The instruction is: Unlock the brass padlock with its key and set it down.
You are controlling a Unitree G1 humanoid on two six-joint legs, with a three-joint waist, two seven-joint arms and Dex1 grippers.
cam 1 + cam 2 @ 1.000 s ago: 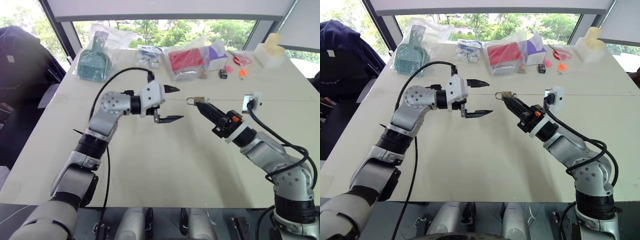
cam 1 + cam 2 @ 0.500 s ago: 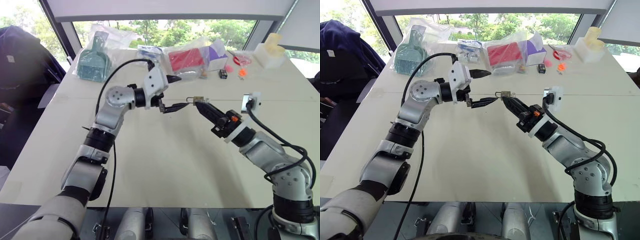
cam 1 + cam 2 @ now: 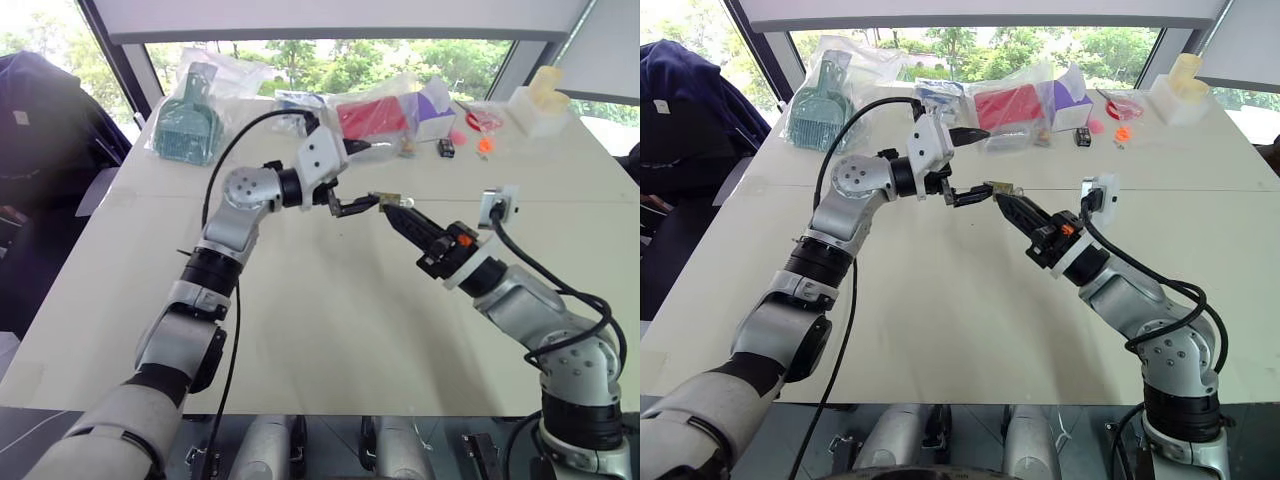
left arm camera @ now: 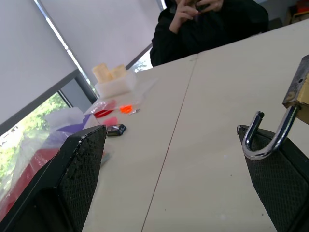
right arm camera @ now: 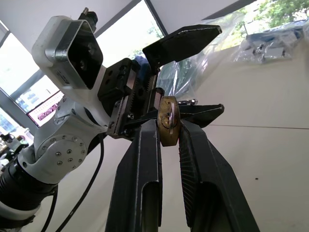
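The brass padlock (image 5: 168, 121) is up in the air over the middle of the table (image 3: 330, 330), not lying on it. The right gripper (image 5: 169, 133) has it pinched tight between the tips of its two black fingers, so that gripper is almost fully closed on the little lock. In the left wrist view the silver shackle (image 4: 267, 136) is a hook with one end free, so the lock looks already open. The keyhole end faces back toward the right wrist camera, and I cannot make out a key in it. The left gripper (image 3: 358, 176) is spread wide and holds nothing. Its lower finger (image 3: 354, 206) is right beside the shackle, maybe touching it; I cannot tell which. Its upper finger (image 3: 362, 147) sticks out well above the lock. I think the step now is for the left gripper to get hold of the lock by its loop end. To do that well, the right gripper should stay very steady, because the lock is tiny and could slip or spin. The left gripper should get the lock squarely between both fingers before closing, and close slowly. Farther back on the table are plastic bags (image 3: 385, 118), some small trinkets (image 3: 447, 147) and a white box (image 3: 540, 105), well apart from the grippers. A person (image 4: 207, 24) sits at the right-hand end of the table.
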